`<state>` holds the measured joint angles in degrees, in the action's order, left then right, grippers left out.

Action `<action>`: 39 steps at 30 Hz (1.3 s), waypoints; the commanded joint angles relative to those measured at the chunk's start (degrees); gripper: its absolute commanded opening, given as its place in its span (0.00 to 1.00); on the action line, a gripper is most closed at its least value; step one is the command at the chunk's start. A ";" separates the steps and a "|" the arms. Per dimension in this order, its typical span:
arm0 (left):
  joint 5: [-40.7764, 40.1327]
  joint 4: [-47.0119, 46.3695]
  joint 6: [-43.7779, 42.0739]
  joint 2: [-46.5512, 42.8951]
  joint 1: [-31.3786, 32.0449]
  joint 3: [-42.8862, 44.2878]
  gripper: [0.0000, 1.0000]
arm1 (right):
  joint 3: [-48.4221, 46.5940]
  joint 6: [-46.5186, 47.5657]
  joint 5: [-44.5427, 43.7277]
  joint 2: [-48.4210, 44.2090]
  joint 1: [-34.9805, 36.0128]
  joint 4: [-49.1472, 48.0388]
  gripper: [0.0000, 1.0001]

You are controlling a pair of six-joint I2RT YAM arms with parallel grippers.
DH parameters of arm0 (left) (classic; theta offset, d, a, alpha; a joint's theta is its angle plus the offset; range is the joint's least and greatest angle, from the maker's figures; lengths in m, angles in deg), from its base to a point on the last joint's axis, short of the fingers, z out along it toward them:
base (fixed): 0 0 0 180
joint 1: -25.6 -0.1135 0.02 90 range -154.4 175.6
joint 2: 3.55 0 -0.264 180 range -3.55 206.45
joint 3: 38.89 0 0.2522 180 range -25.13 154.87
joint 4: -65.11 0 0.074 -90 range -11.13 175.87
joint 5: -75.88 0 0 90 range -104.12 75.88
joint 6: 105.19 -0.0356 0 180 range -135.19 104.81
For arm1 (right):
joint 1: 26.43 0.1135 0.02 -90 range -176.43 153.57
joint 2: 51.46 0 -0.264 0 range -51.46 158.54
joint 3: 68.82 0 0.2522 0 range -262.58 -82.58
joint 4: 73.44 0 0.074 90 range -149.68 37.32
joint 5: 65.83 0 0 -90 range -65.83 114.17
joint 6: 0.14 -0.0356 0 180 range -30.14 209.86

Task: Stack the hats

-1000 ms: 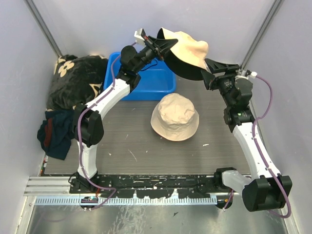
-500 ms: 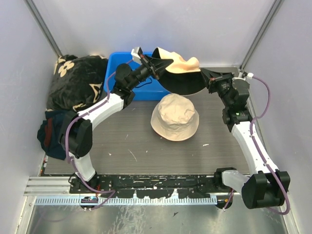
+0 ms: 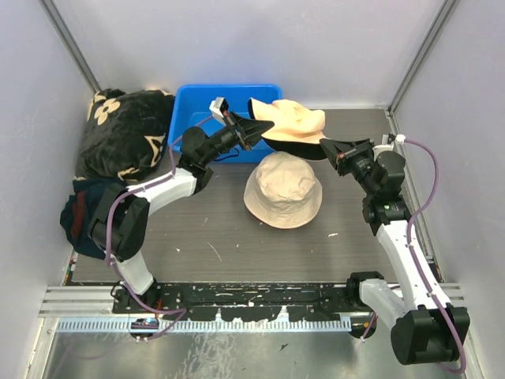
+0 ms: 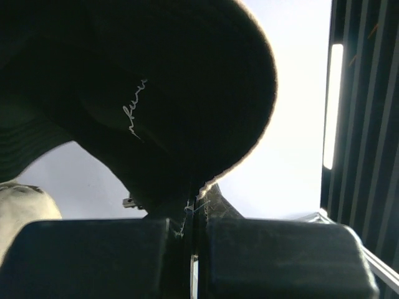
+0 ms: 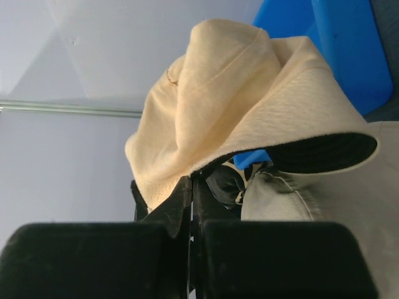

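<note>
A cream hat with a black lining (image 3: 296, 120) hangs in the air between my two grippers, just behind a second cream-beige hat (image 3: 282, 188) that lies crown up on the table. My left gripper (image 3: 257, 129) is shut on the held hat's left brim (image 4: 201, 187); its dark underside (image 4: 137, 93) fills the left wrist view. My right gripper (image 3: 327, 150) is shut on the right brim (image 5: 190, 176), with the cream fabric (image 5: 224, 106) bunched above its fingers. The lying hat (image 5: 324, 205) shows just below the held brim.
A blue bin (image 3: 213, 118) stands at the back, behind the left gripper. A black blanket with cream flowers (image 3: 122, 130) is heaped at the back left. A navy cloth with red trim (image 3: 87, 217) lies by the left wall.
Both arms have lowered the held hat from high near the back wall down toward the hat on the table. The right gripper has closed on its brim.
</note>
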<state>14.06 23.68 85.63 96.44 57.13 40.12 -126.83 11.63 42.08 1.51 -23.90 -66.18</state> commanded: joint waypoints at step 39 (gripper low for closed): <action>16.43 -26.71 1.23 -7.61 -2.23 -40.99 0.48 | 12.94 18.98 19.61 -15.62 -1.38 13.29 0.01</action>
<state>31.44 -0.89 88.99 91.93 55.36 2.42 -115.44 27.36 60.27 -11.83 -25.30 -58.77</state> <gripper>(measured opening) 0.461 0.036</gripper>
